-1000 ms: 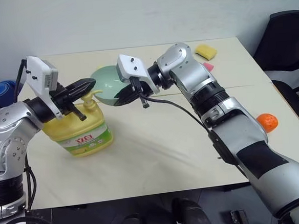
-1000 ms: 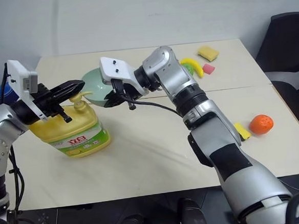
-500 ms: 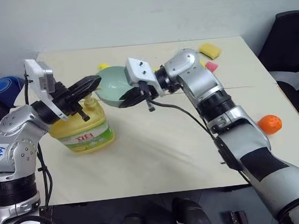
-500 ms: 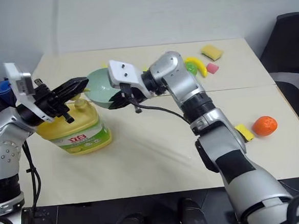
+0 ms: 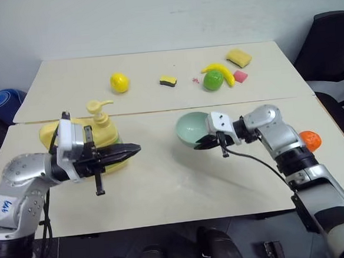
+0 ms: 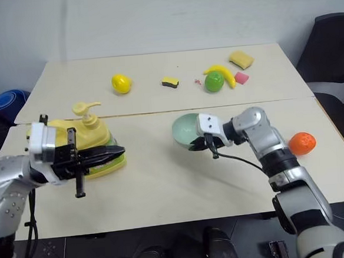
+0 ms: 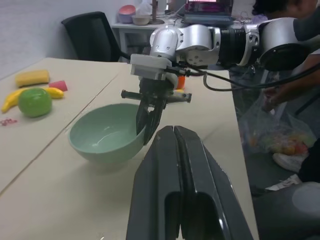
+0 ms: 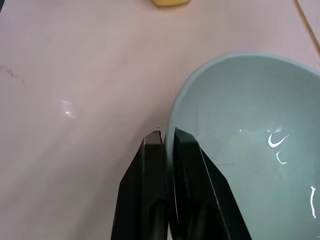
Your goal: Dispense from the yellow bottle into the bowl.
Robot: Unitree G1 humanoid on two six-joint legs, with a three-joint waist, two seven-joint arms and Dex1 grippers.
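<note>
- Head views: the yellow bottle (image 5: 96,137) stands at the table's left, pump up. The left gripper (image 5: 132,149), fingers pressed together and empty, points level just in front of it. The mint bowl (image 5: 191,129) sits mid-table, well apart from the bottle.
- Left wrist view: the right gripper (image 7: 148,131) pinches the bowl's near rim.
- Right wrist view: the fingers (image 8: 150,165) straddle that rim, narrow. Judging from this, set the bowl down gently before letting go, keeping it level.
</note>
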